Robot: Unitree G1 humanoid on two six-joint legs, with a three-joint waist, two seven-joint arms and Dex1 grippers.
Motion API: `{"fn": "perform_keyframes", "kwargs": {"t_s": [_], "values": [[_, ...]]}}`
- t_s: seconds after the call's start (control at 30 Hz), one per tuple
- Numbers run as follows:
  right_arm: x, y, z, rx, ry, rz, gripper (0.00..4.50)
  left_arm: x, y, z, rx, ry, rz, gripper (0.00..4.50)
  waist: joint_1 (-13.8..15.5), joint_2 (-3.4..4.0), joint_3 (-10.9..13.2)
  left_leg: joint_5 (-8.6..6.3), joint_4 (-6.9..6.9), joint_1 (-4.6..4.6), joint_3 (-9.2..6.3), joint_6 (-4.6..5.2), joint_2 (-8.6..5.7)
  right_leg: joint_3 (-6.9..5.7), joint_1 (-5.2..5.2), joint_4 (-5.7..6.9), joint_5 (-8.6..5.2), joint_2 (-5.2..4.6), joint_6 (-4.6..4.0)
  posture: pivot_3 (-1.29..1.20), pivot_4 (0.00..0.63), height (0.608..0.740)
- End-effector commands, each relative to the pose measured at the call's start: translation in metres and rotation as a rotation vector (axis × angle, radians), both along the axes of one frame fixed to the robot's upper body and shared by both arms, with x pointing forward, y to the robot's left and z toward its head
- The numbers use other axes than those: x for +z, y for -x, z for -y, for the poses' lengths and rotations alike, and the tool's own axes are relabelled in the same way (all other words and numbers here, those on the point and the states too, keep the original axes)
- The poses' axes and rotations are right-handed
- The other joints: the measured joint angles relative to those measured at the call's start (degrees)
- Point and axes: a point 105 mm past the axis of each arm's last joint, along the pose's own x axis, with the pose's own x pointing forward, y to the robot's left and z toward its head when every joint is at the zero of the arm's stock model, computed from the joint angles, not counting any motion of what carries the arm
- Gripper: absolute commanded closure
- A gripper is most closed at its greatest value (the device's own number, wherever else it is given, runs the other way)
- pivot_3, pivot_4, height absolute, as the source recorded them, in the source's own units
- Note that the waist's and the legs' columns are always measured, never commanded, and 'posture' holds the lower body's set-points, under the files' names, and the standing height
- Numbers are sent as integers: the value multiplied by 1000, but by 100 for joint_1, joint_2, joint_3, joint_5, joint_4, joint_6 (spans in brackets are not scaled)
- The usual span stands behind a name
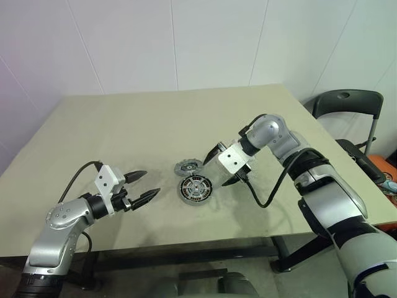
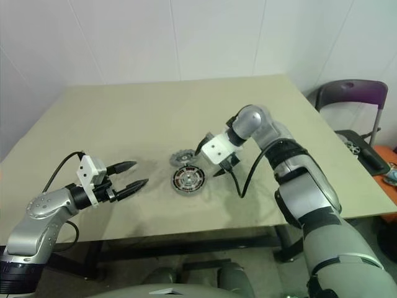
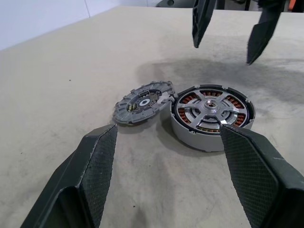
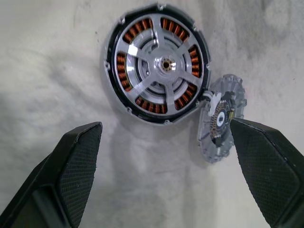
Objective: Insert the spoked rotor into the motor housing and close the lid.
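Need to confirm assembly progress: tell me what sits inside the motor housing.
The spoked rotor sits inside the motor housing, copper windings showing between its spokes. Anything beneath the rotor is covered.

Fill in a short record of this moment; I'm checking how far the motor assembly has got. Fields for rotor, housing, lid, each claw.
rotor: spoked rotor seated inside the housing
housing: motor housing on the table, copper windings visible
lid: lid off, lying beside the housing and touching its edge
left claw: left claw open, empty, apart from the parts
right claw: right claw open, empty, above the housing
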Motion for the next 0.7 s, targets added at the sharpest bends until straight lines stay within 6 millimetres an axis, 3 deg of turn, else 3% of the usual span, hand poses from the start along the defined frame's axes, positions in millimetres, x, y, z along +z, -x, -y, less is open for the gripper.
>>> {"fn": "perform_keyframes", "kwargs": {"t_s": [0.03, 0.7], "values": [[9, -5, -4, 64, 22, 98, 25, 9, -2, -4, 1, -17, 43, 838, 1, 0, 0, 0, 0, 0, 0, 0, 0, 0, 0, 0, 0, 0, 0, 0, 0, 740], [-17, 7, -17, 327, 196, 183, 25, 11, 2, -6, 33, -13, 48, 838, -137, 8, 5, 0, 0, 4, -12, 0, -1, 1, -2, 11, 0, 2, 0, 0, 0, 740]]}}
